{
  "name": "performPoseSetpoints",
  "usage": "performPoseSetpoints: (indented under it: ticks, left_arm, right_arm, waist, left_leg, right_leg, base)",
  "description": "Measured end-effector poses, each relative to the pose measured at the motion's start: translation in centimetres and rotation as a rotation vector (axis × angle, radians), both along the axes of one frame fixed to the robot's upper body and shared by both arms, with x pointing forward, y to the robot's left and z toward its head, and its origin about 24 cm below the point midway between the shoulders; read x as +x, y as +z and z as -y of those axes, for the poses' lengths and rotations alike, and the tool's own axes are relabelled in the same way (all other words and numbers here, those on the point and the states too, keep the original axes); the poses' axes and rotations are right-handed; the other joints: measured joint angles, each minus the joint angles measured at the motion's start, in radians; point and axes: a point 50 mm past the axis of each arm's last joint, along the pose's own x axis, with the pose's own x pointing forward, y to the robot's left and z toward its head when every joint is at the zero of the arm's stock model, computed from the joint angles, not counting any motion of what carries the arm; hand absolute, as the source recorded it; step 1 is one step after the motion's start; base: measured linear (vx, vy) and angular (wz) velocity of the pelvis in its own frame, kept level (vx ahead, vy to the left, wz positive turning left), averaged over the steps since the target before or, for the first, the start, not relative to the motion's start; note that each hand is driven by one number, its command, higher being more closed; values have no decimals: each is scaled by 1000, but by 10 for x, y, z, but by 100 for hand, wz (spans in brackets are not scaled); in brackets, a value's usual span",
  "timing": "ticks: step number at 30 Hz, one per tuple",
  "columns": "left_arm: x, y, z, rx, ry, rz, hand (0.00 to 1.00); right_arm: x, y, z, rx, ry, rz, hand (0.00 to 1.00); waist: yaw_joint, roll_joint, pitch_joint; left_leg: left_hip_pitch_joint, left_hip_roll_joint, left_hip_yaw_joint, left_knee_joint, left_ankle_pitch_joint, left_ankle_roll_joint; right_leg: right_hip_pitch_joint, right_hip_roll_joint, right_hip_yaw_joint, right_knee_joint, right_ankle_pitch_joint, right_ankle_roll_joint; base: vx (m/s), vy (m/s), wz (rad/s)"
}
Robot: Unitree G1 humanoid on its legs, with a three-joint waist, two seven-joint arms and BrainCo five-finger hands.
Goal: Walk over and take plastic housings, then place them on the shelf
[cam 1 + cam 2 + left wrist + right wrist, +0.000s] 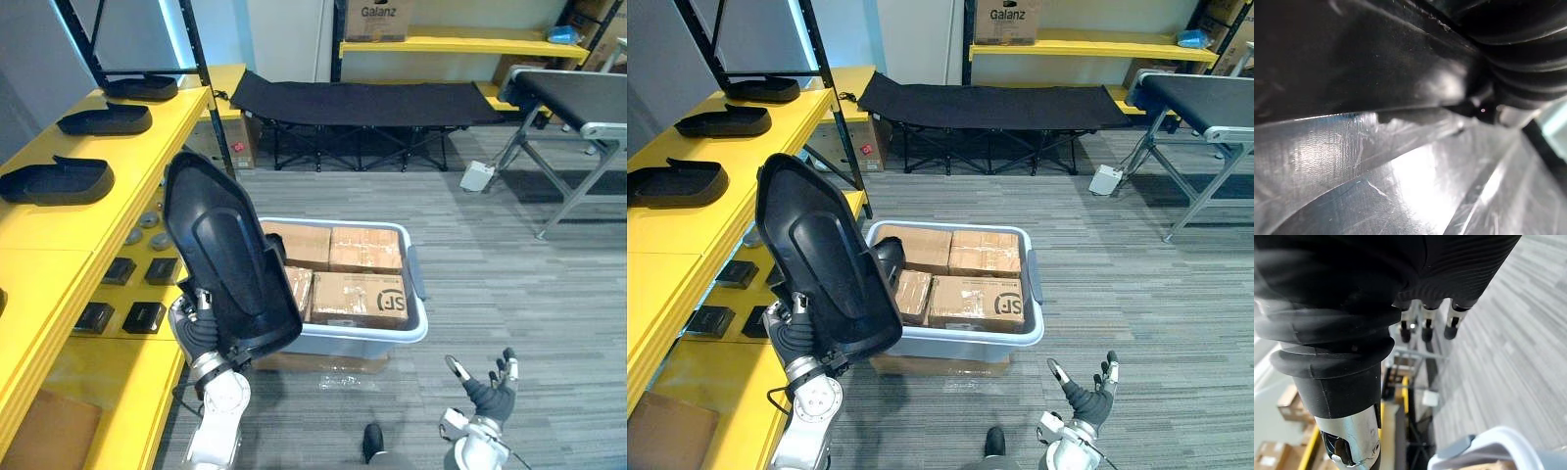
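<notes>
Left hand (199, 331) low in the left-centre of the frame, fingers clamped on the bottom edge of a black housing (230, 255). The housing stands nearly upright, top leaning to the upper left, hollow ribbed side toward the camera. It is lifted off any surface and overlaps the near-left corner of the bin (416, 328) in the head views. In the left wrist view the glossy housing wall sits tight against the lens, with the dark wrist cover in the upper right corner. Right hand (487, 394) in the lower right, over the grey floor (509, 255). Its palm faces left, fingers spread and relaxed, holding nothing; the right wrist view shows its fingers (1425, 328) straight over the carpet. The yellow shelf (147, 152) runs along the left edge, with four more black housings in a row on its top level, the nearest barely in view. Small dark parts (122, 318) lie on the lower level, just left of the held housing. The white bin, mid-frame on the floor, is packed with cardboard boxes (358, 294). A black cot (362, 103) stands across the top centre.
</notes>
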Motion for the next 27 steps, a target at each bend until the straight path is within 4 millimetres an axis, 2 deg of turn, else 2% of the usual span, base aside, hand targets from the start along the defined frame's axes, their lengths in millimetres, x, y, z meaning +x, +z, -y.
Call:
performPoseSetpoints:
  ticks: [4, 7, 10, 13, 14, 15, 18, 19, 20, 21, 22, 24, 26, 27]
  left_arm:
    - [0, 1, -2, -29, 8, 9, 100]
    - [0, 7, -5, -147, -11, 83, 100]
    - [-2, 26, -7, -201, -16, 214, 100]
    - [-9, 46, -16, -186, 14, 326, 100]
    - [-13, 52, -22, -170, 43, 355, 100]
    - [-15, 54, -26, -159, 61, 366, 100]
    - [-34, 61, -50, -99, 164, 387, 100]
    - [-42, 60, -58, -76, 195, 376, 100]
    - [-47, 60, -63, -61, 210, 366, 100]
    - [-51, 58, -67, -45, 205, 346, 100]
    - [-52, 58, -68, -44, 202, 343, 100]
    - [-61, 57, -73, -31, 190, 327, 100]
    - [-60, 59, -71, -21, 148, 340, 100]
    - [-52, 62, -62, -42, 52, 365, 100]
  right_arm:
    - [1, -2, -1, -25, 36, -26, 0]
    - [10, 1, -2, -41, 97, -11, 0]
    - [25, 9, -1, -49, 154, 34, 0]
    - [39, 15, -3, -15, 179, 86, 0]
    - [43, 13, -3, 1, 189, 89, 0]
    - [45, 13, -4, 2, 195, 89, 0]
    - [56, 15, -8, -1, 235, 104, 0]
    - [61, 18, -9, -2, 243, 121, 0]
    - [63, 20, -9, -5, 245, 130, 0]
    - [63, 21, -4, -19, 233, 130, 0]
    - [63, 22, -2, -23, 231, 130, 0]
    - [70, 27, -1, -32, 232, 151, 0]
    - [73, 30, 1, -37, 229, 165, 0]
    - [71, 30, 10, -61, 197, 147, 0]
  waist:
    - [1, 11, 7]
    - [4, 14, 9]
    - [30, 18, 24]
    - [40, 20, 39]
    - [58, 18, 41]
    - [64, 18, 41]
    - [103, 14, 43]
    - [120, 17, 41]
    - [122, 18, 43]
    - [120, 14, 45]
    - [121, 12, 47]
    - [153, -3, 48]
    - [153, -16, 56]
    - [132, -19, 66]
  left_leg:
    - [0, 0, 0, 1, -3, 0]
    - [-12, 5, -8, 18, -13, 1]
    - [-33, 11, -22, 64, -36, 5]
    - [-53, -6, -95, 70, -37, 11]
    - [-56, -15, -126, 66, -33, 16]
    - [-64, -20, -147, 66, -32, 18]
    - [-83, -54, -247, 50, -16, 33]
    - [-101, -61, -291, 53, -15, 37]
    - [-116, -67, -344, 54, -9, 43]
    - [-129, -85, -440, 51, 7, 39]
    - [-130, -88, -457, 50, 10, 35]
    - [-135, -94, -515, 19, 49, 27]
    - [-167, -108, -462, 1, 101, 43]
    - [-191, -95, -289, -16, 134, 90]
  right_leg:
    - [0, 0, 0, 0, -2, -1]
    - [0, 1, -5, 0, -5, 0]
    - [4, -1, -13, 0, -5, 0]
    - [39, -24, -85, 1, -11, 14]
    - [57, -35, -114, 8, -15, 21]
    - [69, -41, -134, 9, -18, 25]
    - [121, -69, -214, 10, -38, 42]
    - [123, -70, -213, 40, -86, 41]
    - [124, -63, -186, 75, -135, 45]
    - [136, -54, -166, 137, -204, 42]
    - [141, -55, -169, 148, -208, 42]
    - [168, -63, -223, 189, -249, 41]
    - [205, -85, -323, 189, -266, 38]
    - [237, -101, -421, 191, -269, 34]
  base:
    - [0, 0, 0]
    - [-12, -5, 4]
    - [-31, 9, 13]
    - [-15, 31, 60]
    - [4, 38, 86]
    - [32, 32, 94]
    - [39, 38, 101]
    - [62, 32, 112]
    - [100, -10, 198]
    - [120, -43, 176]
    - [126, -45, 179]
    - [113, -27, 131]
    - [42, -38, 169]
    - [8, -9, 201]
